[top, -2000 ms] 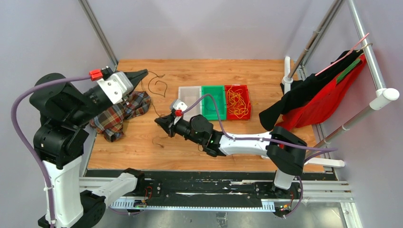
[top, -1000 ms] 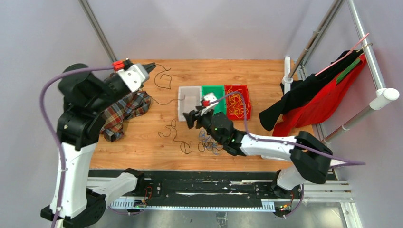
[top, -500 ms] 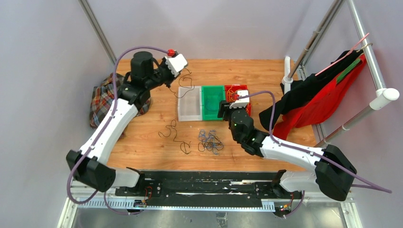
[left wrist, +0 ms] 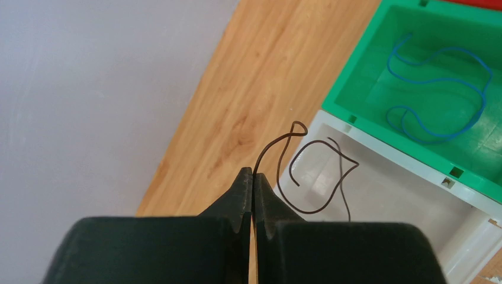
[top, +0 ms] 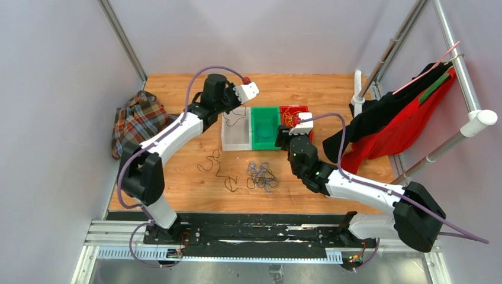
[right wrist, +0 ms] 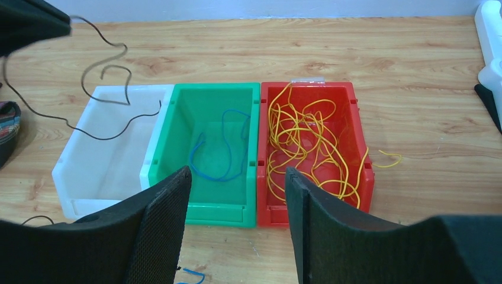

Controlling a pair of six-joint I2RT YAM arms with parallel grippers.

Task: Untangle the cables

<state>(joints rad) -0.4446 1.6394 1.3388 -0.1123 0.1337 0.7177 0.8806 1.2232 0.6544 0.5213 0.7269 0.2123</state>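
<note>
My left gripper [left wrist: 253, 173] [top: 235, 105] is shut partway along a thin black cable [left wrist: 308, 177], which curls and hangs over the white bin [left wrist: 408, 207] [top: 228, 139]. A blue cable [right wrist: 219, 148] lies in the green bin [right wrist: 207, 210]. The red bin [right wrist: 308, 84] holds several yellow cables [right wrist: 308, 142]. A tangle of blue and black cables [top: 260, 176] lies on the table, with a loose black cable [top: 216, 165] to its left. My right gripper [right wrist: 238, 177] [top: 281, 137] is open and holds nothing, just in front of the green and red bins.
A plaid cloth [top: 136, 121] lies at the table's left edge. Red and black garments [top: 402, 118] hang on a rack at the right, beside a white post [top: 357, 89]. One yellow cable end [right wrist: 388, 157] hangs outside the red bin.
My left arm has swung right from above the plaid cloth to over the white bin, carrying the black cable. My right gripper moved right to the green and red bins.
</note>
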